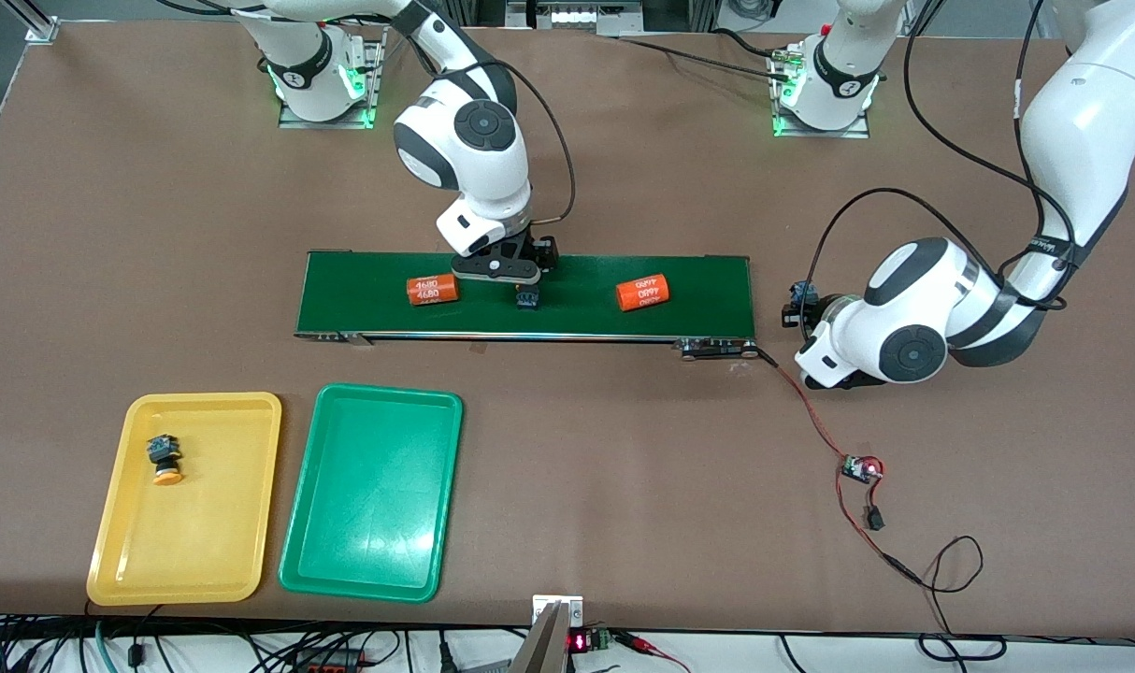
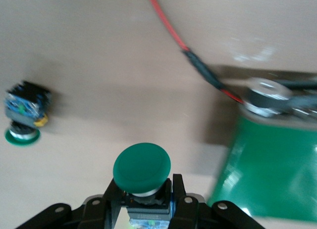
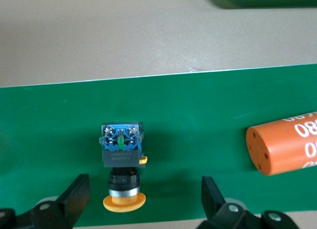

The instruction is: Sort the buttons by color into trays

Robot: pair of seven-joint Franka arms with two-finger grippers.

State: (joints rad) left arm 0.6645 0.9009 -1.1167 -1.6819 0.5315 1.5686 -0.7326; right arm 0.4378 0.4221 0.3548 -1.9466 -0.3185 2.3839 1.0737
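Note:
My left gripper (image 1: 797, 313) is over the table just off the conveyor's end, toward the left arm's end. It is shut on the black body of a green-capped button (image 2: 142, 168). A second green-capped button (image 2: 22, 116) lies on its side on the table close by. My right gripper (image 1: 526, 282) hangs open over the belt. A yellow-capped button (image 3: 121, 159) lies on the belt, its cap between the two fingers (image 3: 78, 190), which do not touch it. The yellow tray (image 1: 203, 533) holds another yellow-capped button (image 1: 164, 460). The green tray (image 1: 371, 505) lies beside the yellow one.
The dark-green conveyor belt (image 1: 577, 313) carries two orange cylinders (image 1: 433, 290) (image 1: 642, 293), one on each side of my right gripper. A red and black cable runs from the belt's end to a small circuit board (image 1: 862, 467) on the table.

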